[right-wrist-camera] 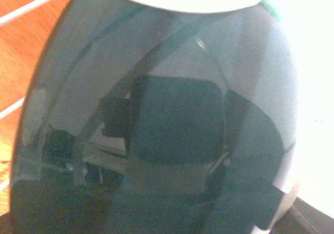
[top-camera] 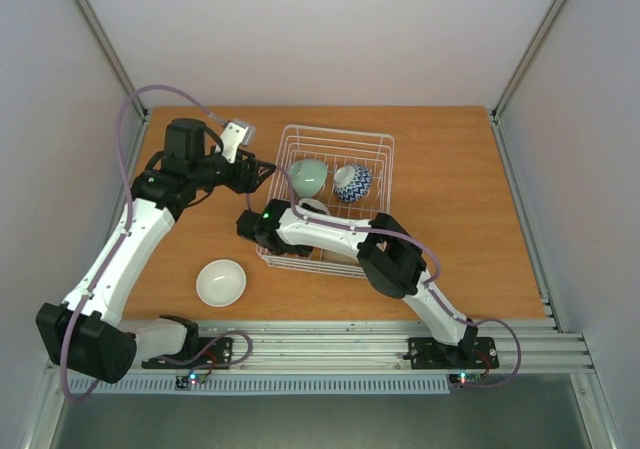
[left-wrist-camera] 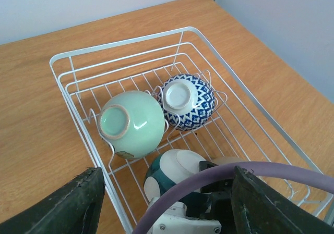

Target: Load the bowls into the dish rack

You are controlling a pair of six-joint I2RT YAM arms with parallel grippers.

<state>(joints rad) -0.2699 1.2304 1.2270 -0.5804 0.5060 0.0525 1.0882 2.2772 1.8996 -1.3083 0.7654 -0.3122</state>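
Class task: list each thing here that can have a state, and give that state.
dish rack: on the table, holds three bowls
pale green bowl: racked, on its side
blue patterned bowl: racked, on its side
dark teal bowl: in rack, by right gripper; grip unclear
white bowl: on table, upright, unloaded
left gripper: open, empty

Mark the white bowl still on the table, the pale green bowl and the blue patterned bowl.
white bowl (top-camera: 221, 282): top view, its inside.
pale green bowl (left-wrist-camera: 140, 128): left wrist view, its rounded side.
blue patterned bowl (left-wrist-camera: 201, 108): left wrist view, its patterned side.
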